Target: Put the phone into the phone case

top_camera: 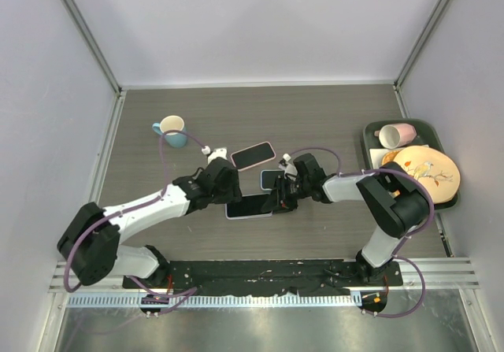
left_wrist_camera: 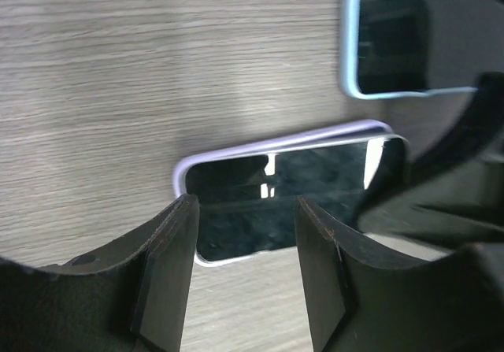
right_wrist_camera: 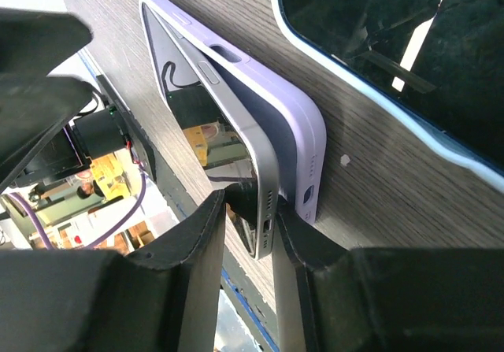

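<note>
The phone [top_camera: 250,206] lies screen up at the table's middle, its silver edge [right_wrist_camera: 236,131] resting partly in the lilac phone case [right_wrist_camera: 276,108]. In the right wrist view the phone's port end stands lifted out of the case. My right gripper [right_wrist_camera: 252,218] is opening at that end, one finger [right_wrist_camera: 205,242] on the screen side and the other between phone and case. My left gripper [left_wrist_camera: 246,234] is open, its fingertips [left_wrist_camera: 185,210] low over the phone's [left_wrist_camera: 291,187] other end. In the top view the left gripper [top_camera: 216,183] is left of the phone and the right gripper [top_camera: 282,196] is right of it.
A blue-cased phone [top_camera: 272,179] lies just behind the right gripper, also in the wrist views [left_wrist_camera: 417,37] [right_wrist_camera: 378,37]. A pink-cased phone [top_camera: 253,155] lies behind it. A cream and teal cup [top_camera: 171,130] stands at back left. A dark tray [top_camera: 409,121] at right holds a pink mug [top_camera: 396,135] and plate [top_camera: 427,171].
</note>
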Controlling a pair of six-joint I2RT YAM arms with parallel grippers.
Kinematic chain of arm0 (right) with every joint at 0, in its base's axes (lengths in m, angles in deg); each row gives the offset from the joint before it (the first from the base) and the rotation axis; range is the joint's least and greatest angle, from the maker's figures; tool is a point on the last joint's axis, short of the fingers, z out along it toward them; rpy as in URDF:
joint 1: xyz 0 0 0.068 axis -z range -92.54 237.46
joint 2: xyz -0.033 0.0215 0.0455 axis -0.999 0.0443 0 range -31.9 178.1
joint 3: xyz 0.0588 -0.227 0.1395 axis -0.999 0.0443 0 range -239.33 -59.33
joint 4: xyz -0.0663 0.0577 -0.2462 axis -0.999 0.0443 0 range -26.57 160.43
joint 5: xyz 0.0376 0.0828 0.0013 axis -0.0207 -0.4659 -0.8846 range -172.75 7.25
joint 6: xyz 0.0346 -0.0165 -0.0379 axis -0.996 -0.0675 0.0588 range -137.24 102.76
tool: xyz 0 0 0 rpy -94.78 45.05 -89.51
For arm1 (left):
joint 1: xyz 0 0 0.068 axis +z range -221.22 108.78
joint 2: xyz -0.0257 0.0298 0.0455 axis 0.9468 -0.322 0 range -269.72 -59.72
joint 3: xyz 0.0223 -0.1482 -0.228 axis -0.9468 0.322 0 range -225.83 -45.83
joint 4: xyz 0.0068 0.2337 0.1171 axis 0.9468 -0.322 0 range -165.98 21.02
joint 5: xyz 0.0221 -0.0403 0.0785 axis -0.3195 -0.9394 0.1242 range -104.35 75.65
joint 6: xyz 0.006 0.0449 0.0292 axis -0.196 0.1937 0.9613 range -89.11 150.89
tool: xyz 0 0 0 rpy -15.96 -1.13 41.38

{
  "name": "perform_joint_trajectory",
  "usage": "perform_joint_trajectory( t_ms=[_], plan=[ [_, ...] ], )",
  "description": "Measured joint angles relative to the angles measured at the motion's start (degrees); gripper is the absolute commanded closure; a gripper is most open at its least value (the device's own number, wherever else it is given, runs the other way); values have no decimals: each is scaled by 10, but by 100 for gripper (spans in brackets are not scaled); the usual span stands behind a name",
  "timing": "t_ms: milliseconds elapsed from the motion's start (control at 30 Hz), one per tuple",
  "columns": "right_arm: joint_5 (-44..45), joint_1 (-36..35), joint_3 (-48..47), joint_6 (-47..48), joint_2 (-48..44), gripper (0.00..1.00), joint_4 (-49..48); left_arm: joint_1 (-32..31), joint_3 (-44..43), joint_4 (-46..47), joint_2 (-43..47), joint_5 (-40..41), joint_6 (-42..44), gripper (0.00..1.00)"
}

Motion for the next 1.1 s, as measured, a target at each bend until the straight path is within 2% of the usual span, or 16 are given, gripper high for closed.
perform_joint_trajectory(
  t_ms=[167,233,367,733,1100],
  plan=[
    [1,0,-8,5,5,64,10,-18,5,29,43,-29,11,49],
    [2,-1,-10,5,5,63,12,-23,5,34,42,-37,12,53],
    [8,-3,-20,13,5,63,31,-30,5,35,23,-41,12,55],
    [7,-4,-62,50,23,61,100,-30,4,-3,-3,5,8,46],
    [6,-6,-83,73,29,60,133,-25,4,-50,-10,55,4,46]
  ],
)
